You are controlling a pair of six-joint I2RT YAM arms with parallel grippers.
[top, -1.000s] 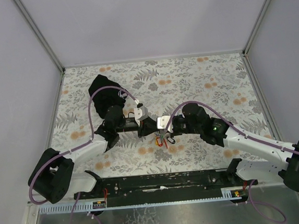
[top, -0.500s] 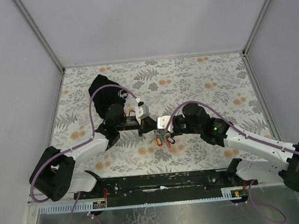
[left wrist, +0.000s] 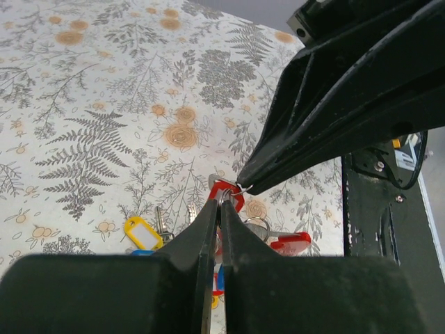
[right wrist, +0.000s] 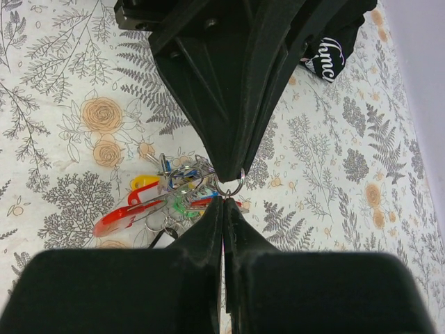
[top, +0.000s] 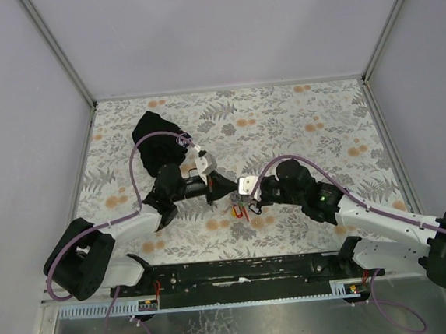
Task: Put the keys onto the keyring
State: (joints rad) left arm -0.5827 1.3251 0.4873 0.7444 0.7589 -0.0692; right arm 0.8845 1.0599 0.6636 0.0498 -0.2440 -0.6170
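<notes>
Two grippers: left gripper (left wrist: 221, 209) and right gripper (right wrist: 223, 205) meet tip to tip, both closed tight.
Grip: each seems to pinch the thin wire keyring (right wrist: 231, 186) from opposite sides; nothing else is held.
Keys: the keys (right wrist: 174, 191), with coloured tags, hang in a bunch from the ring, well above the table (top: 297, 121), right of the black pouch (top: 158, 137) and nearer the arm bases.
Handling: probably light, stiff, slippery metal; tags likely flop and tangle.
Hold: take a key by its tag or head, leaving the hole free.
</notes>
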